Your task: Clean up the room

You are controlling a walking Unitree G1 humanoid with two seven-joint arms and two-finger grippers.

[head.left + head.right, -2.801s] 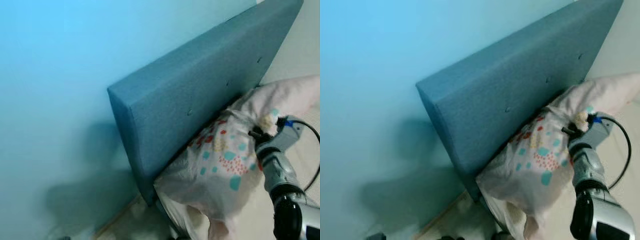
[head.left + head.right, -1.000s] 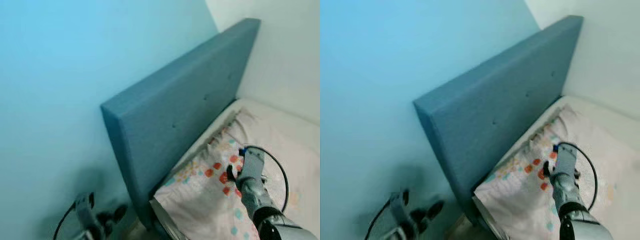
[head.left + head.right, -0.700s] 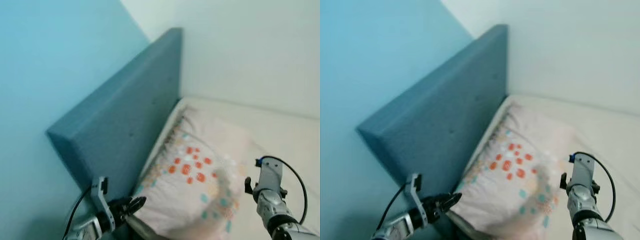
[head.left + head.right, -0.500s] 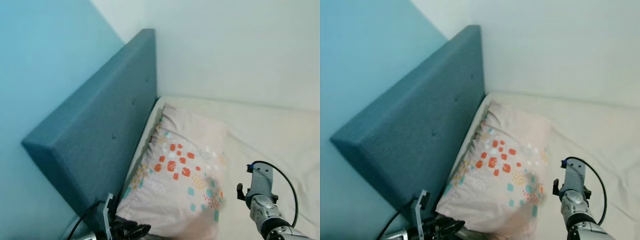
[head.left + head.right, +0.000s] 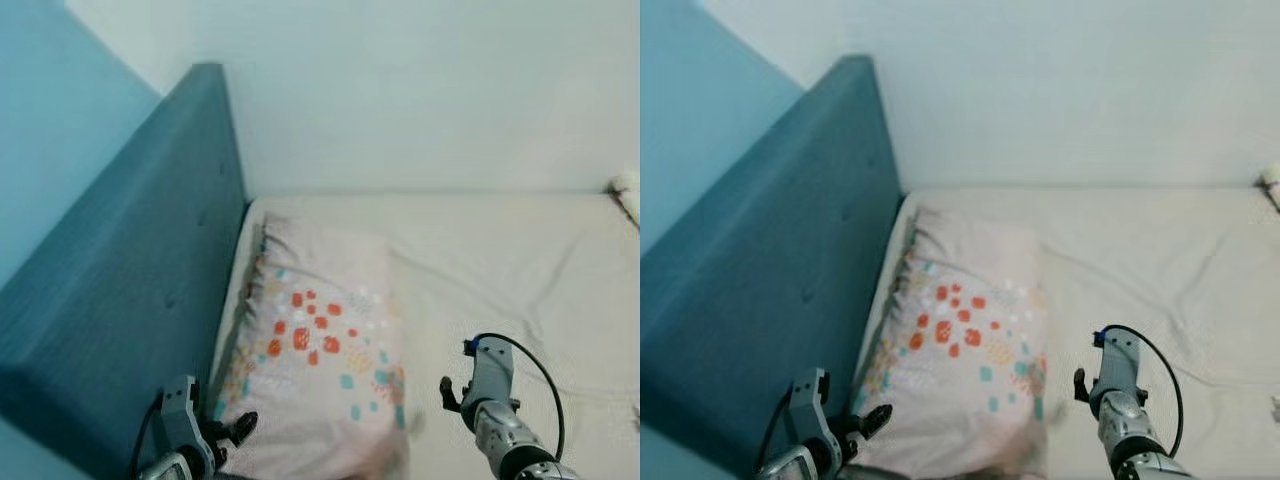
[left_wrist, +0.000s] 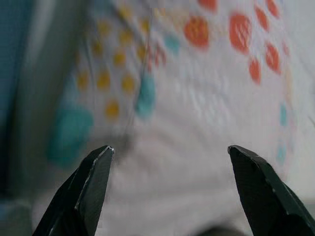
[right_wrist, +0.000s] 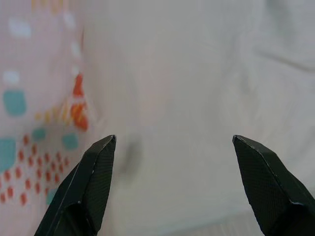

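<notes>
Pale wall and a blue headboard (image 5: 120,300) frame the bed (image 5: 520,260), seen from the head camera. Nearest, at about 7 o'clock, the left end effector (image 5: 240,427) hovers with fingers spread wide and holding nothing, just beside the near corner of the patterned pillow (image 5: 320,350). At about 5 o'clock the right end effector (image 7: 174,189) is likewise wide and empty, over bare sheet just beside the pillow's right edge. The pillow lies ahead and slightly right of the left end effector, and to the left of the right one, its long axis running near to far along the headboard. By my judgement the left arm is nearer.
</notes>
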